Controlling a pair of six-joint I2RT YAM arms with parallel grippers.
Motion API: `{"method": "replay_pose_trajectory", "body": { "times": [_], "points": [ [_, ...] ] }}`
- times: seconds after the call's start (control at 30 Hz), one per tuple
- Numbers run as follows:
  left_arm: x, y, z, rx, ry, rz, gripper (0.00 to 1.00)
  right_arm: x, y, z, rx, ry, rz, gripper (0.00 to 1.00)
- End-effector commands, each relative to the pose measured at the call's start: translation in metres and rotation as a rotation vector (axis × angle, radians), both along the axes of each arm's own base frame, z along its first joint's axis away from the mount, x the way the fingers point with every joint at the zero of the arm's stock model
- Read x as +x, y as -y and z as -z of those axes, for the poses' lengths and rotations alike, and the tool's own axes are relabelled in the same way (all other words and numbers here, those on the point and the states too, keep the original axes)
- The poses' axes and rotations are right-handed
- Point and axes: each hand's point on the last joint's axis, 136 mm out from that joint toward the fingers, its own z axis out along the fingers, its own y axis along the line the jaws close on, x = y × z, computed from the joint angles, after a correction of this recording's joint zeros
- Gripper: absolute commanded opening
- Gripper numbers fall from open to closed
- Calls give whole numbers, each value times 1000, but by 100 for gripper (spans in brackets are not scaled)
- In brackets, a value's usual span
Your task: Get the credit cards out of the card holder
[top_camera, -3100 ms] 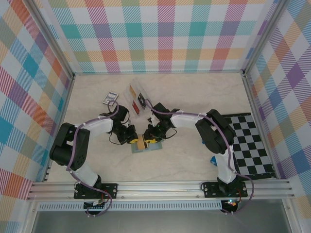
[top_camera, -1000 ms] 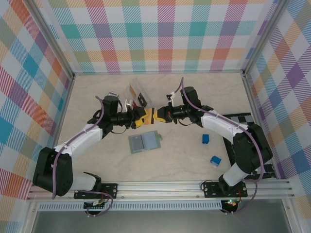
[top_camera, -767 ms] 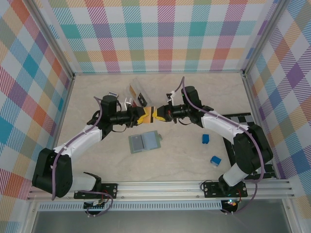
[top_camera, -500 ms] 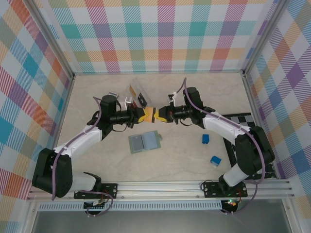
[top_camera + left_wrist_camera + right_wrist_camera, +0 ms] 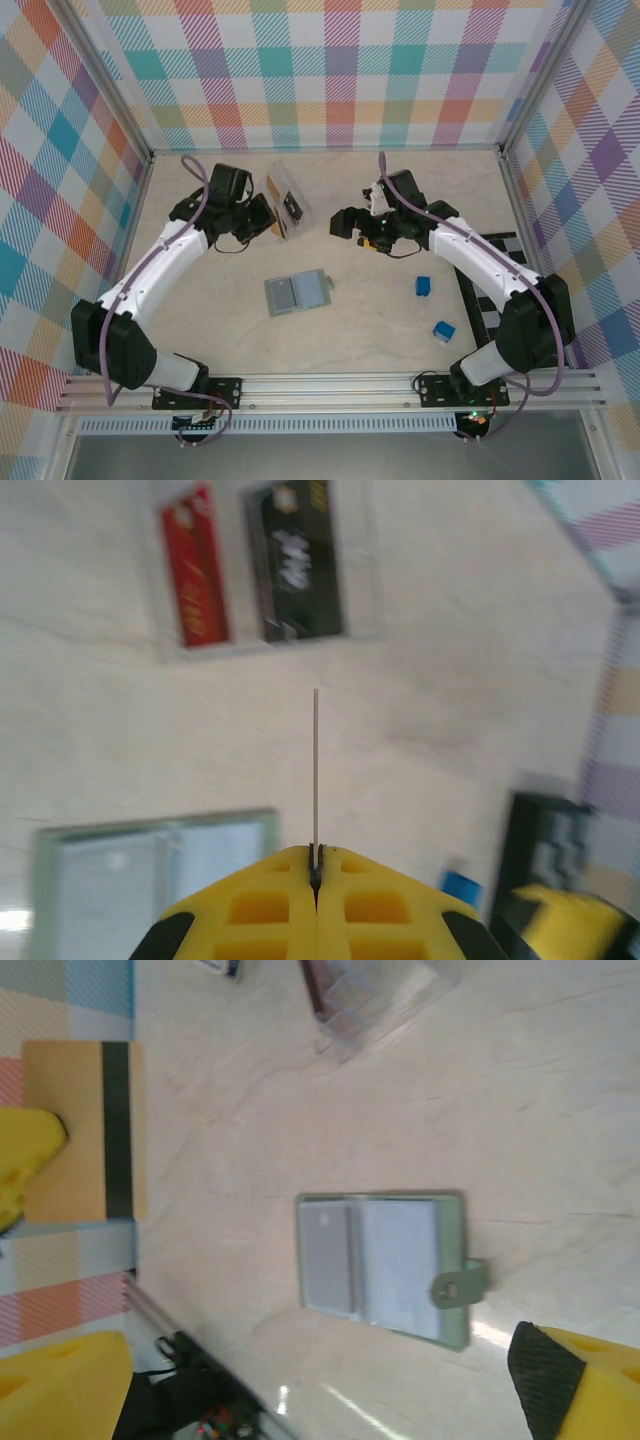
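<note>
Pale marbled tabletop, plaid walls on three sides. The left claw (image 5: 316,865) is pressed together on one tan card (image 5: 85,1130) with a black stripe, which shows edge-on in its own wrist view. The right claw (image 5: 322,1350) stands wide apart and holds nothing. One green card holder (image 5: 298,291) lies open and flat at frame centre, below and between the two claws. One clear tray (image 5: 283,175) at upper centre holds one red card (image 5: 195,580) and one dark card (image 5: 295,565). Two blue blocks (image 5: 423,286) (image 5: 442,329) sit right of the holder. Both arms bow inward from the bottom corners. Half a second ago both claws met on the tan card. Now the right one has let go and the two have drawn apart.
</note>
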Motion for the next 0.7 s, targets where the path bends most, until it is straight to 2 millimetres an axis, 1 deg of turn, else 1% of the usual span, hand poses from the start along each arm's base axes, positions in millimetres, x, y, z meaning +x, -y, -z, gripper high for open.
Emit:
{"method": "replay_pose_trajectory", "body": {
  "times": [0.0,0.17,0.33,0.4,0.43,0.53,0.67],
  "points": [
    [4,-47,27,346,-94,-99,0,-4,23,17,-152,12,-4,100],
    [60,-52,26,481,-58,-187,0,-7,21,25,-147,-11,-20,100],
    [116,-40,31,526,-28,-220,0,-14,23,29,-139,-36,-11,100],
    [132,-37,34,556,-24,-220,0,-16,26,31,-145,-40,-3,100],
    [140,-37,33,572,-19,-225,0,-17,28,32,-151,-40,2,100],
    [155,-33,40,601,-11,-220,0,-19,31,33,-158,-42,11,100],
    [166,-31,52,610,-9,-219,0,-19,31,34,-160,-46,15,100]
  ]
}}
